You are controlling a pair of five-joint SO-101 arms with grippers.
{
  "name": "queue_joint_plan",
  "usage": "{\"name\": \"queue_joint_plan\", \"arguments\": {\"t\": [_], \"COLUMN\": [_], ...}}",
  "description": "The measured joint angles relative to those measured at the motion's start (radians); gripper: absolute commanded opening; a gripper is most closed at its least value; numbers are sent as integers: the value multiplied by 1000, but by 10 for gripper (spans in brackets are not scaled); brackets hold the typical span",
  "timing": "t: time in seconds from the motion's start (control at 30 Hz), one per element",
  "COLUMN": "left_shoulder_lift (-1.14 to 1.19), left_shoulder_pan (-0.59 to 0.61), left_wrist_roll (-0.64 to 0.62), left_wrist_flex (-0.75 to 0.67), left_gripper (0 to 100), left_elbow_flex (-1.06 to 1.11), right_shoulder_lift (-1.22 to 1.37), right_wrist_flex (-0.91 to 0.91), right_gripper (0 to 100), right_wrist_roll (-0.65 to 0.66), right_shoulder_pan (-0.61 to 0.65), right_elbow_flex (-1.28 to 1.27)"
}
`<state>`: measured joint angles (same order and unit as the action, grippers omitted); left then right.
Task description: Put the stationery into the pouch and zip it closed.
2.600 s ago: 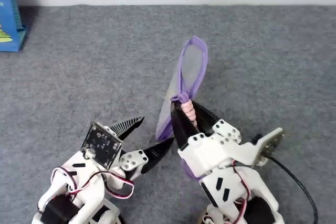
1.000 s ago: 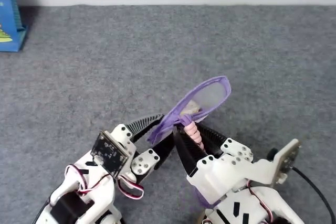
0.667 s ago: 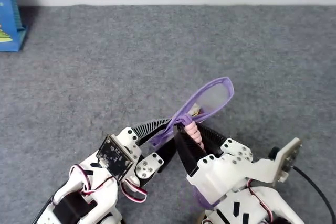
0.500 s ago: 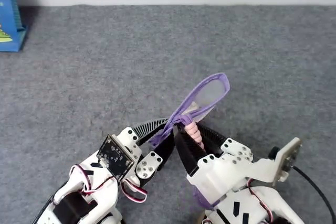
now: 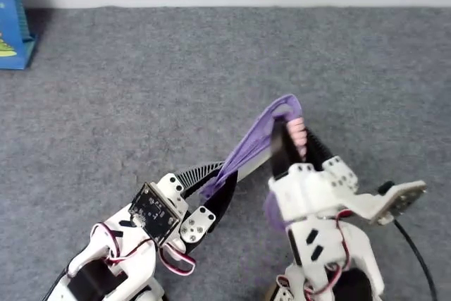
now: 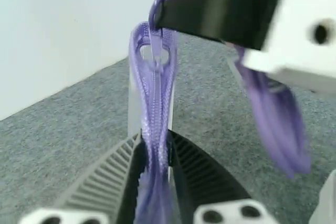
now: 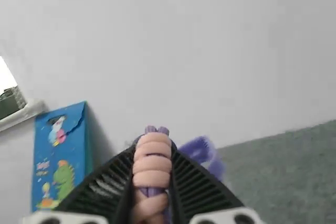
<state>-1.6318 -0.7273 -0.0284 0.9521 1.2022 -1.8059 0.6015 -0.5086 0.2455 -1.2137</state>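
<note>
A purple pouch [image 5: 246,149] is stretched edge-on between both grippers above the grey carpet. My left gripper [image 5: 215,185] is shut on its lower end; in the left wrist view the pouch's zipper band [image 6: 155,103] runs up from between my left gripper's [image 6: 153,161] fingers. My right gripper [image 5: 290,135] is shut on a pink coiled pull [image 5: 297,132] at the pouch's upper end. In the right wrist view that pink coil [image 7: 152,166] sits pinched in the right gripper [image 7: 152,182], with purple fabric [image 7: 202,153] behind it. The pouch's contents are hidden.
A blue box [image 5: 13,19] stands at the far left by the white wall and appears again as the blue box [image 7: 58,156] in the right wrist view. Grey carpet [image 5: 141,89] covers the table. The right arm's black finger [image 6: 220,17] crosses the left wrist view.
My left gripper closed on the pouch's lower end. My right gripper then moved farther from the arms and rightward with the pink pull, and the pouch turned from face-on to a taut edge-on band.
</note>
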Motion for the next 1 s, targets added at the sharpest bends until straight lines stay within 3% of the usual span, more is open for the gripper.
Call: {"name": "queue_joint_plan", "arguments": {"t": [0.17, 0.4, 0.87, 1.0], "left_shoulder_lift": [-2, -2, -2, -2], "left_shoulder_pan": [0, 0, 0, 0], "left_wrist_roll": [2, 2, 2, 2], "left_wrist_flex": [6, 6, 6, 9], "left_gripper": [9, 9, 13, 95], "left_elbow_flex": [0, 0, 2, 2], "right_shoulder_lift": [0, 0, 0, 0], "right_wrist_flex": [-152, -315, -374, -376], "right_gripper": [7, 7, 7, 7], "right_wrist_roll": [0, 57, 166, 167], "right_shoulder_pan": [-130, -209, -219, -203], "right_elbow_flex": [-107, -203, -230, -230]}}
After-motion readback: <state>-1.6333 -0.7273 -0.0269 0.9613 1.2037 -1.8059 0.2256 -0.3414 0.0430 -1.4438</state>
